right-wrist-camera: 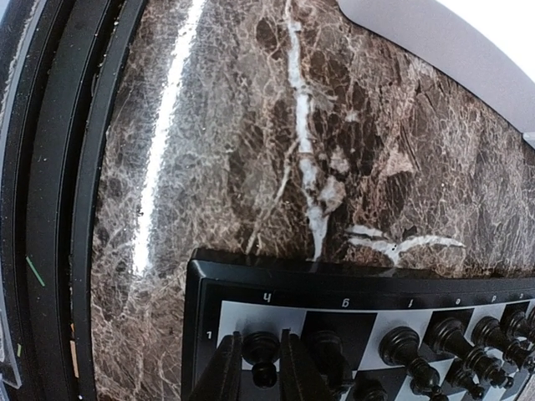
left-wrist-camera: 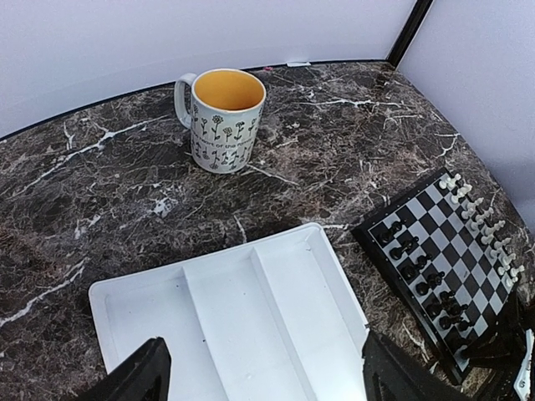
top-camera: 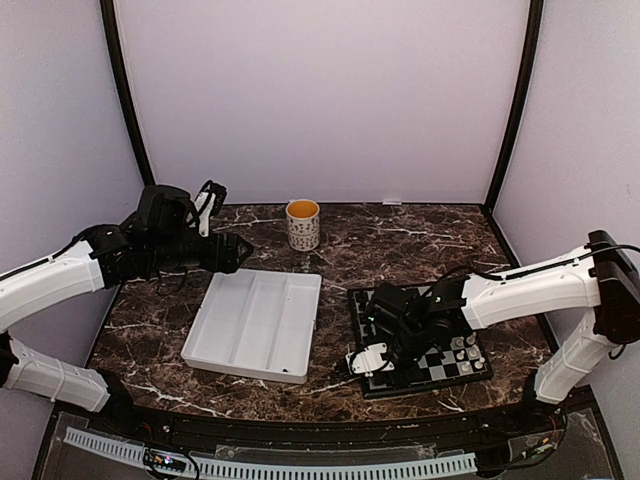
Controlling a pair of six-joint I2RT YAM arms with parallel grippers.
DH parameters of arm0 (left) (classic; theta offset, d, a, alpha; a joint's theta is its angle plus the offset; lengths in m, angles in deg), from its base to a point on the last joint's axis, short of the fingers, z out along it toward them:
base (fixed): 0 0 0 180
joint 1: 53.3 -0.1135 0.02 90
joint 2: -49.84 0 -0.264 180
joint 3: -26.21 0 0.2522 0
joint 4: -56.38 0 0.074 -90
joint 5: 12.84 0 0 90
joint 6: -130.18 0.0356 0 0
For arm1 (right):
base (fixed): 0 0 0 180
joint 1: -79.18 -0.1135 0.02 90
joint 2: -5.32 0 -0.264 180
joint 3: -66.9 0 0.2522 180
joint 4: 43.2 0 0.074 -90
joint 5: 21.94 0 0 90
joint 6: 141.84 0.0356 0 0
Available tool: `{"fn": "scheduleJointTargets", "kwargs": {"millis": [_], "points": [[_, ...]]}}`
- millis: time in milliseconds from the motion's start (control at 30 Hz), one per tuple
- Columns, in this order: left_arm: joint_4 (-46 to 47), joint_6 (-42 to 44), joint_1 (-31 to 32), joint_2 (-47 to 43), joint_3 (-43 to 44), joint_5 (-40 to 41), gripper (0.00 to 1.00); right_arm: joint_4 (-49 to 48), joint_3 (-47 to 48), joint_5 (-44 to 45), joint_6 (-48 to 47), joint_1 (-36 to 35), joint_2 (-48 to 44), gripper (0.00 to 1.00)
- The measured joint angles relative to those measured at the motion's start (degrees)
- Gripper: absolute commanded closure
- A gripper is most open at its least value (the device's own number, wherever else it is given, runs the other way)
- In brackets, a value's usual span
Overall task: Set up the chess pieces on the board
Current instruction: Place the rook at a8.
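The board [top-camera: 420, 388] lies at the right front of the table, with white chess pieces [top-camera: 463, 350] along its right side. The left wrist view shows black pieces [left-wrist-camera: 418, 267] in rows on the board [left-wrist-camera: 435, 221] and white pieces [left-wrist-camera: 485, 230] on its far side. My right gripper [right-wrist-camera: 260, 341] is down at the board's near-left corner [right-wrist-camera: 251, 288]. Its fingers flank a black piece [right-wrist-camera: 261, 349] standing on the light corner square, with a slight gap on each side. My left gripper [top-camera: 208, 205] is raised at the back left, wide open with nothing in it.
A white compartmented tray [top-camera: 255, 320] lies left of the board, and its compartments [left-wrist-camera: 251, 309] look bare in the left wrist view. A flower-patterned mug [top-camera: 303, 223] with a yellow inside stands at the back middle. The table's black front rail [right-wrist-camera: 50, 209] runs close to the board's corner.
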Motion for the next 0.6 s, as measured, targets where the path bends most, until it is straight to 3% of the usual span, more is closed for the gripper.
{"fn": "scheduleJointTargets", "kwargs": {"millis": [200,400,600], "points": [[0.0,0.0,0.0,0.6,0.0,-0.4,0.2,1.4,1.1,-0.3,0.2,0.0,0.0,0.76],[-1.2,0.7,0.2,2.0,0.0,-3.5,0.41,6.6,9.4,-2.3,0.2,0.1,-0.3,0.75],[-8.9,2.2,4.9,8.7,2.7,-7.3,0.52,9.4,15.6,-6.1,1.0,5.0,-3.5,0.74]]}}
